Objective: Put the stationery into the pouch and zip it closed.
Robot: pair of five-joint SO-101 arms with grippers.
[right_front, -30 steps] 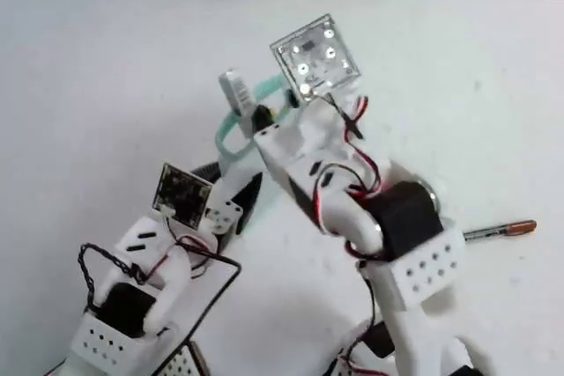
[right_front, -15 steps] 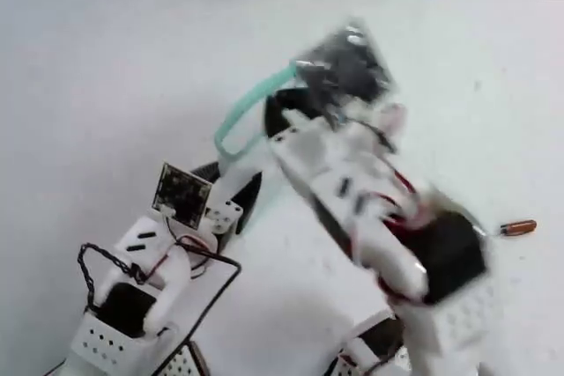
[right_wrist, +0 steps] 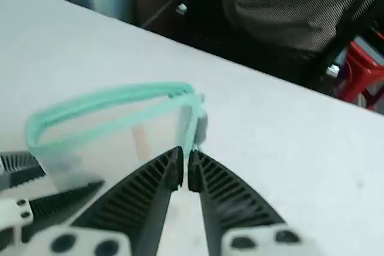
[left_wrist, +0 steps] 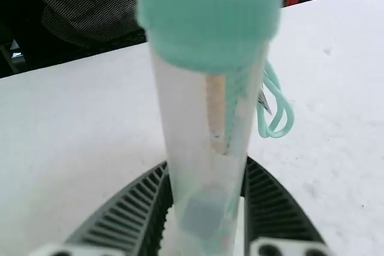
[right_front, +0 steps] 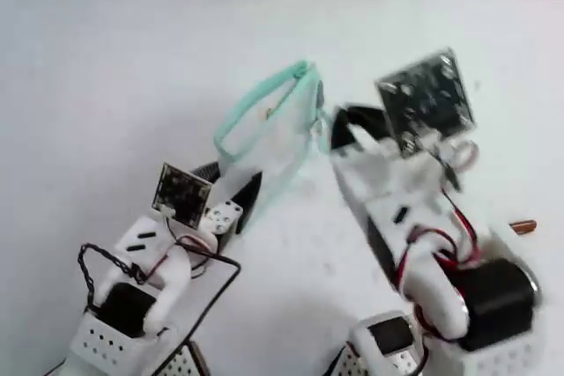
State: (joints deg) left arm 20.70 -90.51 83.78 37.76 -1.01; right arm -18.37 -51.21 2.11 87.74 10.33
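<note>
The pouch [right_front: 271, 134], a clear soft-plastic sleeve with mint zip trim, lies at the centre of the high view. It looks light, floppy and slick, so the stiffer zip band is the best place to hold it. The left gripper [left_wrist: 207, 175] clamps its closed end. The right gripper [right_wrist: 183, 161] has its fingers almost together at the zip end, and I cannot tell if they pinch anything.

Likely an office: a mesh chair [right_wrist: 288, 10] behind the white table [right_front: 106, 59].
</note>
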